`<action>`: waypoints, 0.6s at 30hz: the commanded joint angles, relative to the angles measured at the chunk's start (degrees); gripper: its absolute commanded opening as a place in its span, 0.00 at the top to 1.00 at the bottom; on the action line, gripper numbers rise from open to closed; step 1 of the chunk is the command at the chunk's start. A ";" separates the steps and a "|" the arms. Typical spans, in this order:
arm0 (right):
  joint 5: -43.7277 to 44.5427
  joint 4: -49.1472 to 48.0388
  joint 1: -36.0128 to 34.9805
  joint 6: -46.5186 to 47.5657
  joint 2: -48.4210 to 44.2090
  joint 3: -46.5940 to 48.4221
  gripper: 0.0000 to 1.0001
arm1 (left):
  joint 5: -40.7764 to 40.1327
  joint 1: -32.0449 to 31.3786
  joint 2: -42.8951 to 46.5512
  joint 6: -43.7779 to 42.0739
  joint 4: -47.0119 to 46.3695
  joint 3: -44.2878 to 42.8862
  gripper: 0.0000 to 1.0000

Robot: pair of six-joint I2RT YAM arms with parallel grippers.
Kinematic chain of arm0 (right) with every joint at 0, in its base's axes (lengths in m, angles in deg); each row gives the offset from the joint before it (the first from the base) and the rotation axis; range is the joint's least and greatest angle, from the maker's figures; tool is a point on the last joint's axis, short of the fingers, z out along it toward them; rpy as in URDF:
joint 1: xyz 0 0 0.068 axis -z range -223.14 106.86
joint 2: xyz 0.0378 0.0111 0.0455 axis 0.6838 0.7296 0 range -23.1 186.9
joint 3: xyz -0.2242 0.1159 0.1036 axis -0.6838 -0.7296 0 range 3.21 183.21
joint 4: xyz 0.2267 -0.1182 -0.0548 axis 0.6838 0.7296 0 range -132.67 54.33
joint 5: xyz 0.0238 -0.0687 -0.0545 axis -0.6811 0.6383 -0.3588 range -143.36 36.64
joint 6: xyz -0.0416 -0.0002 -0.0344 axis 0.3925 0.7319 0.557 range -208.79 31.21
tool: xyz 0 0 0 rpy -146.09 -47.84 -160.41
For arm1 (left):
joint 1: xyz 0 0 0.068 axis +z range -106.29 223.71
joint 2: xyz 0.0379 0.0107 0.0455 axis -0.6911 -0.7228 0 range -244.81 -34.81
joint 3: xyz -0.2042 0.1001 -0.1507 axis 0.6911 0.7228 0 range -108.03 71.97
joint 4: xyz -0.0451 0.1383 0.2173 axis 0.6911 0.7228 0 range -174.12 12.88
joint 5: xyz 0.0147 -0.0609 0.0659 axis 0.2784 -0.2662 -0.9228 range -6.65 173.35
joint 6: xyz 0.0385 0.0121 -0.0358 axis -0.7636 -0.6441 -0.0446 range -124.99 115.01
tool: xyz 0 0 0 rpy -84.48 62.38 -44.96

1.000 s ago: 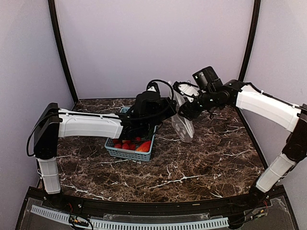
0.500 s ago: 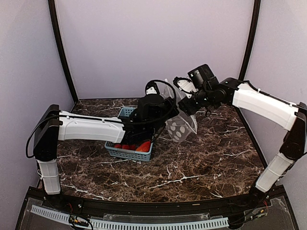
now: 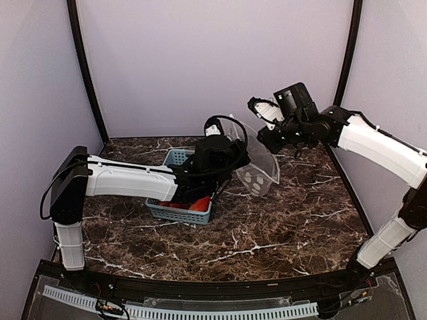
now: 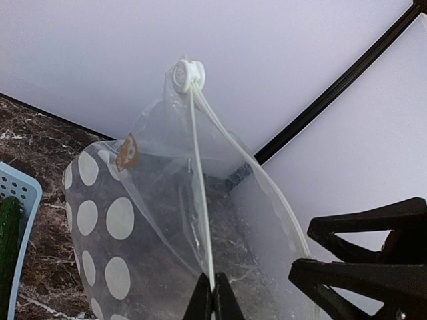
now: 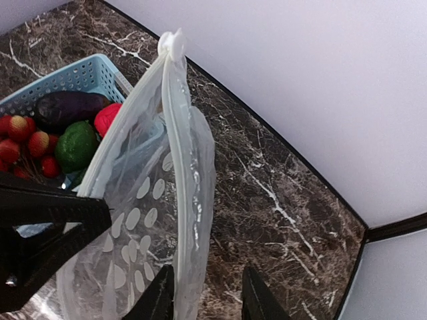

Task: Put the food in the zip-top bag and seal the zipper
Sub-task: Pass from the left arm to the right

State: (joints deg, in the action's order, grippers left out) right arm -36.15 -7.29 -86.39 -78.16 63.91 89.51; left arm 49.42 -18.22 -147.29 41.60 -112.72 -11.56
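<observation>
The left gripper [image 4: 212,303] is clenched on the zipper [image 4: 199,200] strip partway along one rim of the bag's mouth; the right gripper [image 5: 208,283] has its jaws parted, with the other rim of the mouth between them, unpinched; the slider [image 4: 185,72] sits at the end away from both grippers; the zip-top bag [image 3: 257,175] is held up, mouth gaping, just right of the blue basket [image 3: 175,213]; the food stays in that basket: eggplant [image 5: 70,107], green pepper [image 5: 77,145], cherry tomatoes [image 5: 20,143]; the marble table [image 3: 287,227] lies below.
</observation>
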 commanded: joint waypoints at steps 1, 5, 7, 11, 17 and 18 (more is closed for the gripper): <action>-3.46 -1.42 0.02 0.76 -1.34 -1.22 0.60 | 0.98 -0.37 -0.73 -1.55 1.10 -1.85 0.99; -1.75 -1.50 0.55 1.98 -0.29 -1.21 0.60 | 1.38 -0.36 -0.80 -1.93 0.78 -1.98 0.99; -2.08 -1.53 0.85 2.02 -0.21 -1.58 0.61 | 1.49 -0.31 -0.78 -2.02 0.62 -1.91 0.99; -2.07 -1.54 1.03 2.29 0.19 -2.31 0.66 | 1.75 -0.33 -0.68 -2.20 0.12 -1.68 0.99; -1.38 -1.37 1.62 2.52 1.06 -2.17 0.77 | 1.65 -0.33 -0.56 -2.25 -1.05 -1.13 0.99; -1.74 -1.26 1.93 2.24 0.94 -1.98 0.86 | 1.49 -0.36 -0.59 -2.26 -1.03 -1.08 0.99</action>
State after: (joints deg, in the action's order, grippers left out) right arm -38.05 -7.56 -85.29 -75.84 64.21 87.68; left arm 51.02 -18.22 -148.17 40.31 -112.78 -12.21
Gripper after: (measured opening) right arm 0.253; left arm 0.008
